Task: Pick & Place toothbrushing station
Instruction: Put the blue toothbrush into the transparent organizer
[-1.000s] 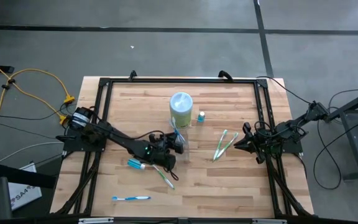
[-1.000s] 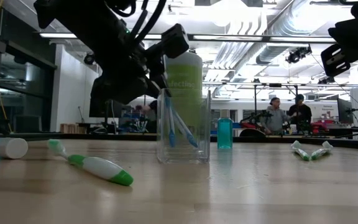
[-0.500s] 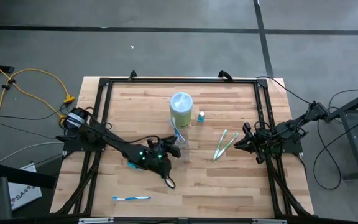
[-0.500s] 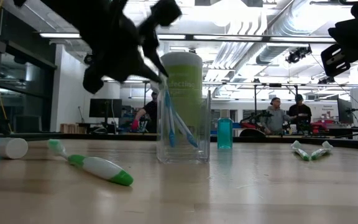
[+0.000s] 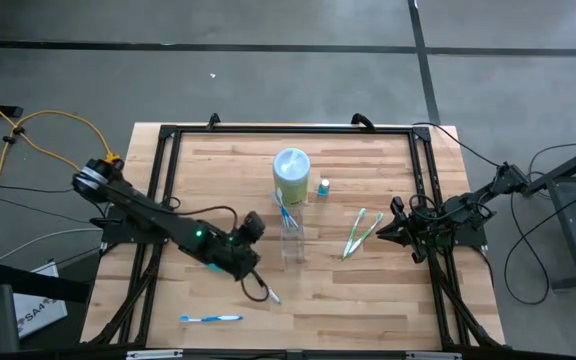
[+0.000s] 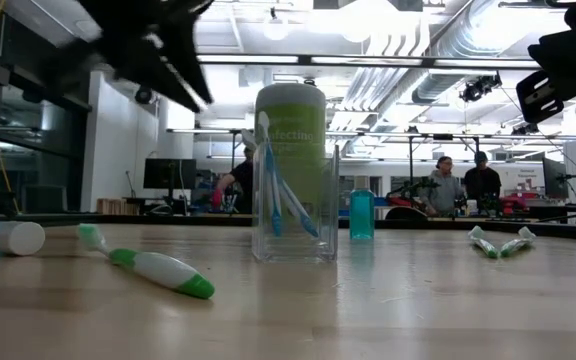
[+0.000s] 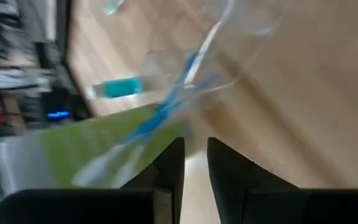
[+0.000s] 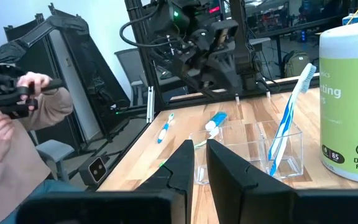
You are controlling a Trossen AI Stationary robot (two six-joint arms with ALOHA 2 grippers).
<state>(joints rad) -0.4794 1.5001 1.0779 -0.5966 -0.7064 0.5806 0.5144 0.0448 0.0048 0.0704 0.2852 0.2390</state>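
The clear tumbler (image 5: 291,240) (image 6: 295,205) stands mid-table. Two blue-and-white toothbrushes (image 6: 273,190) (image 7: 179,93) lean in it, heads up against its rim, lower ends on its bottom. My left gripper (image 5: 256,225) (image 7: 196,155) hangs above the table just left of the tumbler, slightly open, with nothing between its fingers. A green-and-white toothbrush (image 6: 153,268) and a toothpaste tube (image 6: 3,237) lie flat near it. My right gripper (image 5: 382,231) (image 8: 200,155) waits shut at the right edge.
A tall green canister (image 5: 291,170) stands behind the tumbler, with a small teal tube (image 5: 324,186) upright to its right. Two green toothbrushes (image 5: 360,232) lie right of the tumbler and a blue one (image 5: 211,318) near the front edge. A black frame (image 5: 168,180) borders the table.
My left gripper has drawn back from the tumbler toward the table's left edge, risen and rolled about its own axis. The blue toothbrushes stay leaning in the tumbler.
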